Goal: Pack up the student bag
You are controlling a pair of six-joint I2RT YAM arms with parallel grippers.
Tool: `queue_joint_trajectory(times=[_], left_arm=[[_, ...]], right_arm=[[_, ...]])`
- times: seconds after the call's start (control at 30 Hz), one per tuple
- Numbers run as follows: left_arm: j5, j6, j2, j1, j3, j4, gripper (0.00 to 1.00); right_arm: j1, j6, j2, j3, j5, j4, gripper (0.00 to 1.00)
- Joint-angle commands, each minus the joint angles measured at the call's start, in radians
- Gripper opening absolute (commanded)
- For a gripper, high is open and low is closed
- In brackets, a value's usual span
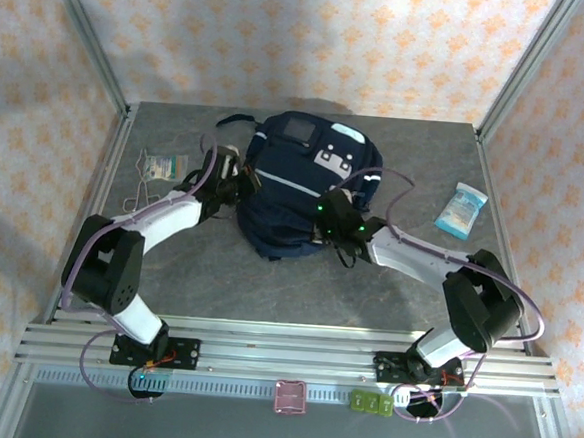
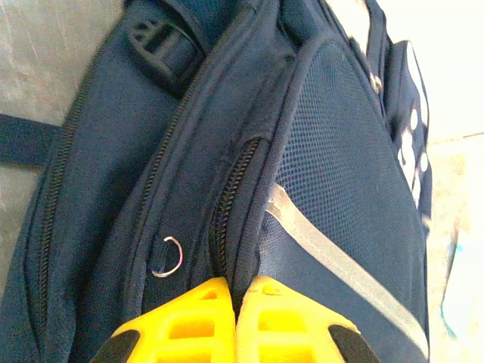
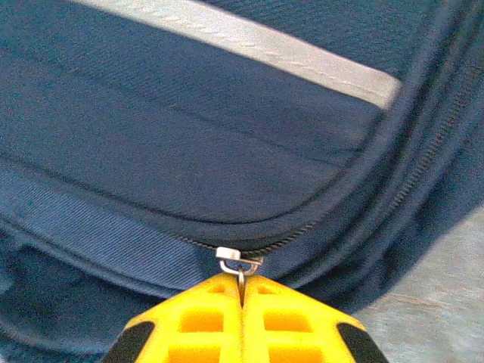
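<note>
Lying on the surface (image 1: 268, 277) between both arms, the student bag (image 1: 299, 184) runs lengthwise away from the bases. The right fingers (image 3: 246, 299) are pinched shut on the zipper pull (image 3: 238, 261), with its track curving off just ahead. The left fingers (image 2: 231, 302) are shut too, seemingly nipping fabric at the bag's left-side seam.

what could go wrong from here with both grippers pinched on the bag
1. The right gripper pinches only the thin ring of the zipper pull, which may slip out under a tug.
2. The left gripper holds just a fold of the student bag. If that grip slips, the bag may slide across the table rather than unzip.
</note>
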Motion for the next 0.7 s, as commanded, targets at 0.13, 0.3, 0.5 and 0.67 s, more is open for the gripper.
queue_joint_trajectory(times=[0.13,0.3,0.5,0.67], left_arm=[[-0.041,0.042,0.001,0.021,0.107,-0.007,0.4],[-0.021,-0.004,-0.102,0.005,-0.029,0.007,0.45],[-0.055,-0.089,-0.208,-0.097,-0.173,0.04,0.45],[-0.077,-0.161,-0.196,-0.166,-0.206,0.112,0.47]], right_arm=[[0.058,0.045,0.11,0.128,-0.131,0.092,0.0],[0.06,0.047,0.149,0.165,-0.155,0.115,0.0],[0.06,0.042,0.161,0.164,-0.163,0.119,0.0],[0.06,0.046,0.157,0.149,-0.165,0.132,0.0]])
